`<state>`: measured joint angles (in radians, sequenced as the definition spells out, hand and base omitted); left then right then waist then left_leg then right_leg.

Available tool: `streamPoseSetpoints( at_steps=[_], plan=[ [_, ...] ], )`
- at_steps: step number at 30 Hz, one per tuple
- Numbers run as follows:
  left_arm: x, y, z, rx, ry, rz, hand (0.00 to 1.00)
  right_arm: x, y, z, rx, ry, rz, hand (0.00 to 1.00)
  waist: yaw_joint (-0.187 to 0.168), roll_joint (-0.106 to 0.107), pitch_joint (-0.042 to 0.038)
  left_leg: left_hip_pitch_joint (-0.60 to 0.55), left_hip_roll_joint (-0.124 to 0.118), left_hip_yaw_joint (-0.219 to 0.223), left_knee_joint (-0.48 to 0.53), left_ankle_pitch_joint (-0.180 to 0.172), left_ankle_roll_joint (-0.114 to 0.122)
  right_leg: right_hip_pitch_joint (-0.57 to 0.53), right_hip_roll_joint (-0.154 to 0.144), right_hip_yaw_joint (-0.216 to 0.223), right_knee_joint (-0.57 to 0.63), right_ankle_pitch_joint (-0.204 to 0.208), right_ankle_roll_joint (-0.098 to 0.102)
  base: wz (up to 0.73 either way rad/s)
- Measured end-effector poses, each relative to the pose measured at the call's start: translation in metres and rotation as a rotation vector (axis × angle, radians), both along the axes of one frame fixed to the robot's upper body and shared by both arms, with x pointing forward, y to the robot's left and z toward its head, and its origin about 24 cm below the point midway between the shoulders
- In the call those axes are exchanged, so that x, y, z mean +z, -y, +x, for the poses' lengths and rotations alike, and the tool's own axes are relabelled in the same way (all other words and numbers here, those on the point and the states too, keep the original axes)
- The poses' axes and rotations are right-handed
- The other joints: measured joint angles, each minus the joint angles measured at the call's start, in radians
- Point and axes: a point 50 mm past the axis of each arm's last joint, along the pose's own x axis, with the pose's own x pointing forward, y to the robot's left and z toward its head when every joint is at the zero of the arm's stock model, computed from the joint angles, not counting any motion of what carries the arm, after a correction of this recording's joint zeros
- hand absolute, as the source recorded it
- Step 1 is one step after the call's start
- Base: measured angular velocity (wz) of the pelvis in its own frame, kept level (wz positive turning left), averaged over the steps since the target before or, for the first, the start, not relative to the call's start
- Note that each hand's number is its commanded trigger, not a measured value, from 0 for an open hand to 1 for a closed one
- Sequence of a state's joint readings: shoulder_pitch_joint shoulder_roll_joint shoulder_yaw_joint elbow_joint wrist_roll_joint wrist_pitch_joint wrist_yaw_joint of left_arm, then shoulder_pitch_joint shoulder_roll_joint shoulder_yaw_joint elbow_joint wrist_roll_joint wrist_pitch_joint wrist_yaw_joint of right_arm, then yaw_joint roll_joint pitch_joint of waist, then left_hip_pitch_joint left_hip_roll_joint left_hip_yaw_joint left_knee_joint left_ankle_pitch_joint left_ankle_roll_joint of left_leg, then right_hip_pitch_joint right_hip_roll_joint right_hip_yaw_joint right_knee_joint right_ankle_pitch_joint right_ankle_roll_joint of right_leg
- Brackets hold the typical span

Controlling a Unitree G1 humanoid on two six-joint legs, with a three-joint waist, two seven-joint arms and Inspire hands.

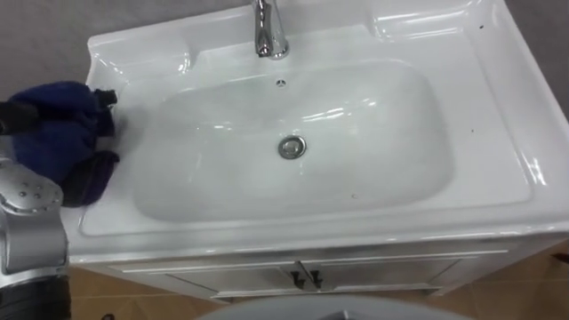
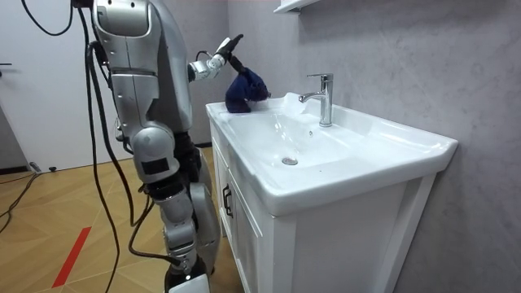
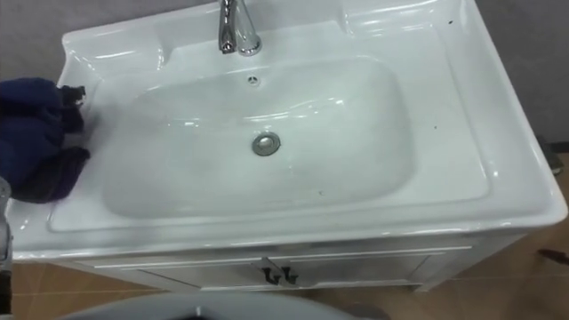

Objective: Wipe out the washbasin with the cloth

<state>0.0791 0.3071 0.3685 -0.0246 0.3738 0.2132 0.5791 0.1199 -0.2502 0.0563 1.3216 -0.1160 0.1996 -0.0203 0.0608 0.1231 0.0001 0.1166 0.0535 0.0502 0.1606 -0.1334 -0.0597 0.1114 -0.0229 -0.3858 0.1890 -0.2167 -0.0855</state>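
I read the left hand point(image 2: 221, 55) as clenched on the blue cloth point(image 1: 55, 133), which sits bunched under it on the basin point(image 1: 373, 222) rim. The bowl lies to the hand's right. The cloth is light, soft and likely to bunch. I would keep hold of the gathered top.

Bright, even light is falling from above onto the white basin point(image 1: 498, 133). Streaks of glare are running along its back and right rims, and pale highlights are lying across the bowl above the drain point(image 1: 292, 147). The tap point(image 1: 269, 31) is mirroring bright strips. The dark cloth point(image 1: 53, 133) is casting a faint, soft-edged shadow beside it. In the room view the basin's overhang is shading the cabinet point(image 2: 350, 236).
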Motion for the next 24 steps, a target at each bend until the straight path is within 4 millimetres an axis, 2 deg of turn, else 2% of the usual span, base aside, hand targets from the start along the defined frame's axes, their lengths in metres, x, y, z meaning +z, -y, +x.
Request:
streamPoseSetpoints(
  at_steps=[4, 12, 15, 16, 19, 22, 24],
  plan=[
    [0.0077, -0.0025, -0.0016, 0.008, 0.039, -0.005, 0.00, -0.0001, -0.0002, 0.0008, -0.001, 0.001, 0.002, 0.00, 0.004, -0.002, 0.0017, -0.001, 0.000, 0.000, 0.000, 0.000, 0.000, 0.000, 0.000, 0.000, -0.001, 0.000, 0.000, 0.00],
    [0.0069, -0.0022, 0.0000, -0.015, 0.017, -0.020, 0.00, -0.0005, -0.0017, -0.0022, -0.008, -0.016, 0.013, 0.00, 0.016, -0.009, 0.0062, -0.005, 0.000, 0.000, 0.000, 0.000, 0.000, -0.001, 0.000, 0.000, -0.002, 0.000, 0.000, 0.00],
    [0.0071, -0.0020, 0.0003, -0.020, 0.010, -0.025, 0.00, -0.0010, -0.0030, -0.0029, -0.008, -0.021, 0.018, 0.00, 0.017, -0.012, 0.0043, -0.013, 0.000, 0.000, 0.000, 0.000, 0.000, -0.009, 0.000, -0.002, -0.001, 0.000, 0.000, 0.00],
    [0.0071, -0.0019, 0.0009, -0.026, 0.002, -0.028, 0.00, -0.0013, -0.0038, -0.0027, -0.008, -0.021, 0.023, 0.00, 0.021, -0.010, 0.0011, -0.014, 0.000, 0.000, 0.000, 0.000, 0.000, -0.010, 0.000, -0.002, 0.000, 0.000, 0.001, 0.00],
    [0.0054, -0.0016, 0.0023, -0.055, -0.033, -0.042, 0.00, -0.0013, -0.0039, -0.0039, -0.019, -0.023, 0.033, 0.00, 0.021, -0.011, 0.0007, -0.013, 0.000, -0.003, 0.000, 0.000, 0.000, -0.009, 0.000, -0.004, 0.000, 0.001, 0.001, 0.00],
    [0.0020, -0.0016, 0.0035, -0.083, -0.083, -0.071, 0.00, -0.0014, -0.0044, -0.0027, -0.024, -0.023, 0.052, 0.00, 0.020, -0.019, 0.0056, -0.014, 0.000, -0.007, 0.000, -0.002, 0.000, -0.009, 0.000, -0.005, 0.001, 0.001, 0.001, 0.00],
    [-0.0005, -0.0015, 0.0042, -0.101, -0.130, -0.080, 0.00, -0.0018, -0.0056, -0.0015, -0.024, -0.025, 0.065, 0.00, 0.018, -0.018, 0.0054, -0.017, 0.000, -0.006, 0.001, -0.002, 0.000, -0.009, 0.000, -0.005, -0.001, 0.001, 0.001, 0.04]
  ],
)
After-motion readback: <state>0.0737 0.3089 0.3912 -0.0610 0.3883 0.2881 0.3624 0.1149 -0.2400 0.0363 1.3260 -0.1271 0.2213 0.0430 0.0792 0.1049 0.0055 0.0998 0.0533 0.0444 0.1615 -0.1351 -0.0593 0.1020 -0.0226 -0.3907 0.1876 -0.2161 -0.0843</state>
